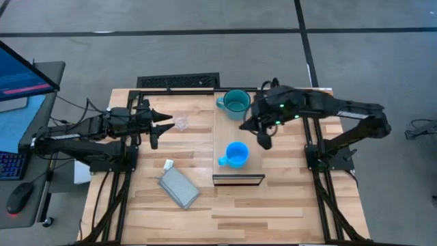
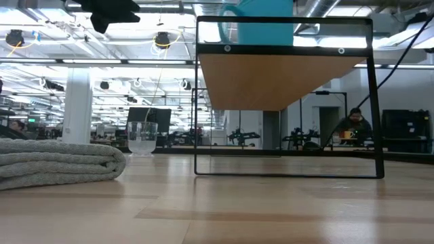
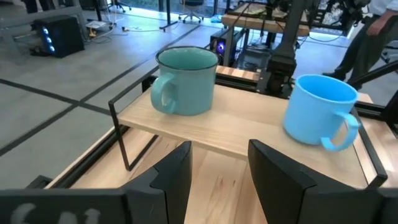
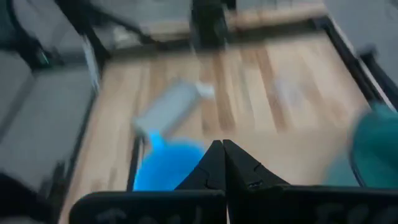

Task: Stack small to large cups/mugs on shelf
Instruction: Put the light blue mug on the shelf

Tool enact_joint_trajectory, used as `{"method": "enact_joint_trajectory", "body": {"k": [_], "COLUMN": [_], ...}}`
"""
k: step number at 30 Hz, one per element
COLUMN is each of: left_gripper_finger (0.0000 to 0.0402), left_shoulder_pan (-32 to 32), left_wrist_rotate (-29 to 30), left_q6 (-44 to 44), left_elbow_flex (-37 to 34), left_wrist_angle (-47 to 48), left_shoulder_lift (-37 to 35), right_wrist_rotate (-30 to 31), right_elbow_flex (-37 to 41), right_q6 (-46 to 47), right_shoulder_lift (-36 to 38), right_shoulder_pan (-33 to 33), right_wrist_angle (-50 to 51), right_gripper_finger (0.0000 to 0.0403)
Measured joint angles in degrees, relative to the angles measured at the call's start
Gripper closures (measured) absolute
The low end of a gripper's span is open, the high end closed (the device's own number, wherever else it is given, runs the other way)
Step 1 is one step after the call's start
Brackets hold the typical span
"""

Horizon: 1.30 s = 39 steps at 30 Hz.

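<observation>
Grippers first, from our left. Our left gripper [image 1: 166, 123] hangs with its fingers apart, holding nothing, high above the level of the glass cup [image 1: 181, 124] on the table [image 1: 287, 205], standing still and not reaching for the cup. A folded grey towel [image 1: 179, 187] lies nearer the table's front edge. On the shelf [image 1: 224, 137], the teal mug [image 1: 236, 102] sits at the back end and the blue mug [image 1: 236, 154] near the front end. Our right gripper [image 1: 263, 142] hangs pinched shut and empty by the shelf's right edge, between the mugs.
</observation>
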State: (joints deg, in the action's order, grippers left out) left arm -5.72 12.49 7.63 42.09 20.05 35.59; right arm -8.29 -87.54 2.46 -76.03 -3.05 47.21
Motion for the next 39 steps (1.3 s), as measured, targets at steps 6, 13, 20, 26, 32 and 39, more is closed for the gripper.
{"method": "enact_joint_trajectory", "body": {"k": [6,13,20,26,32,39], "left_gripper_finger": [0.0253,0.0253,0.0253,0.0253,0.0253,0.0253], "left_shoulder_pan": [0.0,0.0,0.0,0.0,0.0,0.0], "left_wrist_rotate": [-0.7,-0.7,-1.8,-1.8,-1.8,-1.7], "left_q6": [0.0,1.4,2.9,3.0,3.0,3.1], "left_elbow_flex": [0.0,0.0,0.0,0.0,0.0,0.0], "left_wrist_angle": [-0.2,-0.2,0.3,0.4,1.7,3.3], "left_shoulder_lift": [0.0,0.0,0.0,0.0,0.0,0.0], "right_wrist_rotate": [7.5,8.2,7.6,3.8,-0.5,-5.3], "right_elbow_flex": [-7.9,-2.9,0.9,1.0,0.7,1.0], "right_q6": [6.6,11.1,11.1,11.5,11.2,10.2], "right_shoulder_lift": [0.1,-3.6,-8.1,-10.1,-11.4,-14.0], "right_shoulder_pan": [4.9,10.9,14.7,15.4,15.4,15.5], "right_wrist_angle": [19.4,23.0,17.6,16.0,9.5,6.3], "right_gripper_finger": [0.0394,0.0398,0.0397,0.0398,0.0397,0.0397]}}
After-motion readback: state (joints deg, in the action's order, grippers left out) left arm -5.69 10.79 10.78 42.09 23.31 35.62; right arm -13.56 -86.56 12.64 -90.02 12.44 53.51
